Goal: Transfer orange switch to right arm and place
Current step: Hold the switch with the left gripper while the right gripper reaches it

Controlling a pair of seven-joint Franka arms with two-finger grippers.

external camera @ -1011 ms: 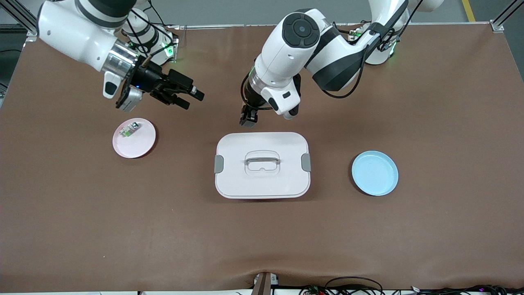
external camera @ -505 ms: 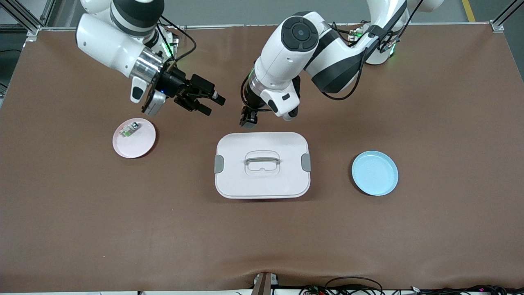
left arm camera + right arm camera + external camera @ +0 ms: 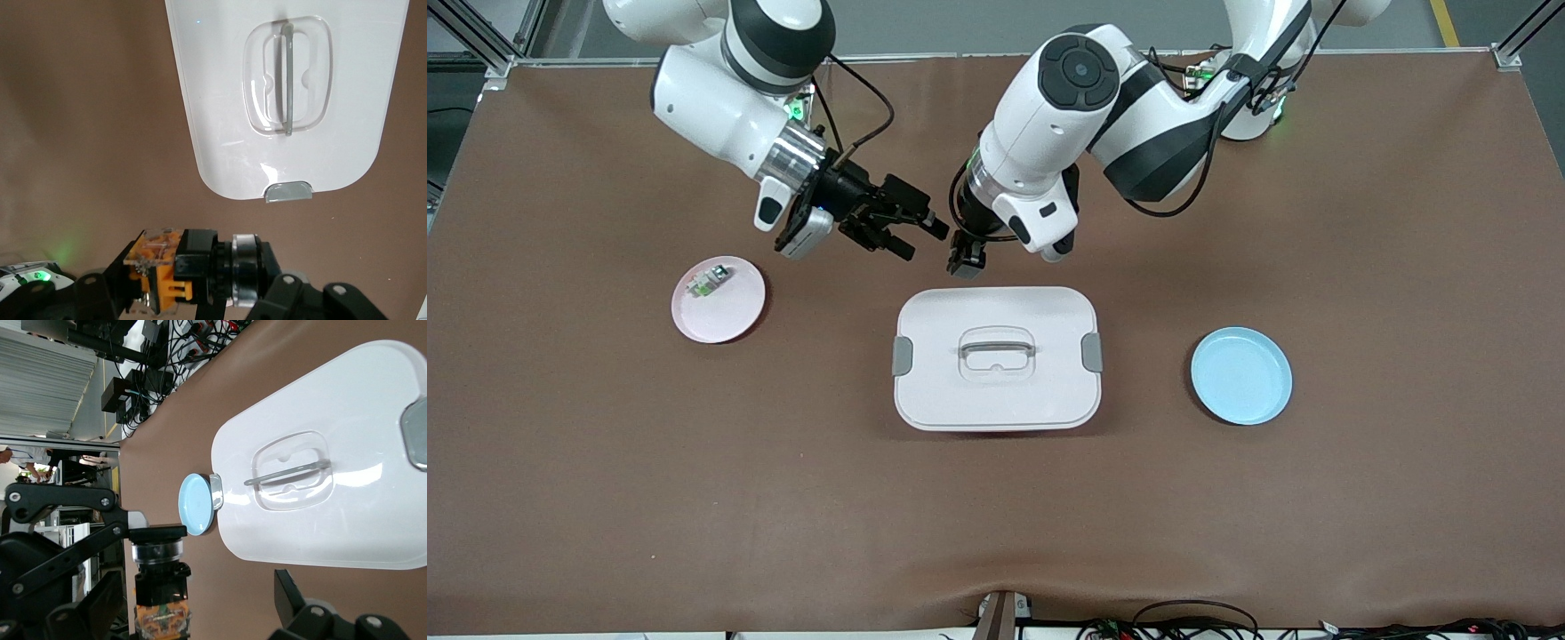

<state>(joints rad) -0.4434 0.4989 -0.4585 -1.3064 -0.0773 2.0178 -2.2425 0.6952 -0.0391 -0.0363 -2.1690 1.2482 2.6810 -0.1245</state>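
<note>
My left gripper (image 3: pixel 966 258) clamps orange switch (image 3: pixel 200 270); my right gripper (image 3: pixel 914 233) spread, alongside. Straddle switch squarely before pinching.

front: high, facing robots | wrists: close, share white lid (image 3: pixel 996 357)

Both arms are glossy white shells broken by black joint bands. The right arm (image 3: pixel 720 98) ends in a ribbed silver wrist collar, a small white camera box and a black pincer (image 3: pixel 911 233) with blocky fingers. The left arm (image 3: pixel 1103 116) shows a round black cap with a screw ring on its elbow; its black pincer (image 3: pixel 966 258) hangs below. Thin black cables loop along both, and green lights glow at the bases.
</note>
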